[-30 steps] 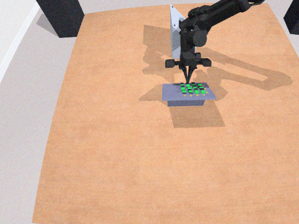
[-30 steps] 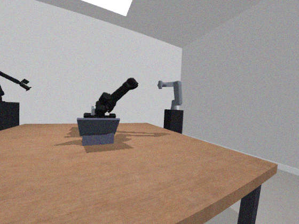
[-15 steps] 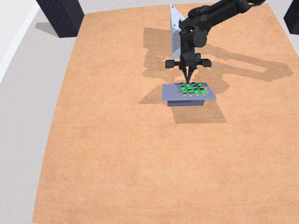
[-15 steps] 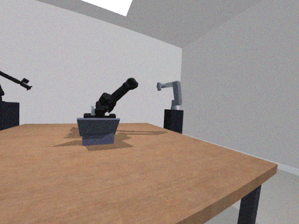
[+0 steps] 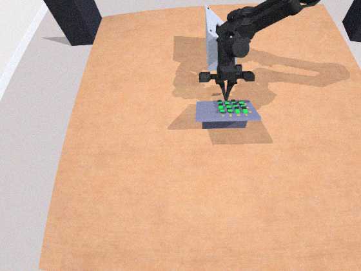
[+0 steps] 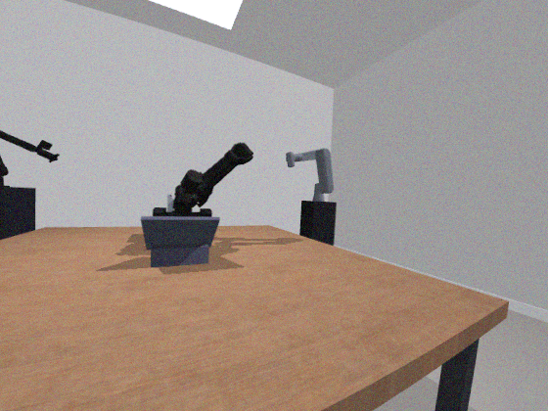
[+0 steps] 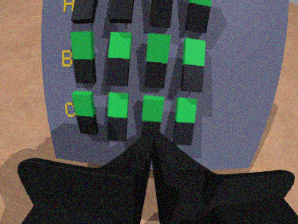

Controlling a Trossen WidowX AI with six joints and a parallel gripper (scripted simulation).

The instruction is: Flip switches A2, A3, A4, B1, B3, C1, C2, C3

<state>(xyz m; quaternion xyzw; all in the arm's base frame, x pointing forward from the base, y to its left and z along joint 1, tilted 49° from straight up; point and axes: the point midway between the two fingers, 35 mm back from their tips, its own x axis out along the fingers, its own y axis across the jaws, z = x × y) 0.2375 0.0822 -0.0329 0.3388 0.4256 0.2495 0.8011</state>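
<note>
The blue-grey panel (image 5: 206, 111) (image 6: 180, 232) (image 7: 240, 100) carries green-and-black rocker switches. In the wrist view, row C shows C1 (image 7: 83, 103), C2 (image 7: 118, 105), C3 (image 7: 153, 106) and C4 (image 7: 186, 109). Row B shows B1 (image 7: 82, 45), B2 (image 7: 120, 45), B3 (image 7: 158, 47) and B4 (image 7: 194, 51). Row A is cut by the top edge: A1 (image 7: 84, 11), A2 (image 7: 121, 10), A3 (image 7: 160, 14), A4 (image 7: 198, 17). My gripper (image 5: 226, 99) (image 7: 152, 136) is shut and empty, its tips at C3's near black end, which they partly hide. Contact and exact tilts are unclear.
The panel stands on a dark base (image 5: 224, 125) (image 6: 180, 255) on the wooden table (image 5: 145, 180) (image 6: 294, 318). A pale upright plate (image 5: 211, 42) is behind the gripper. Other arms stand beyond the table, including a grey one (image 6: 324, 171) at the right in the exterior view.
</note>
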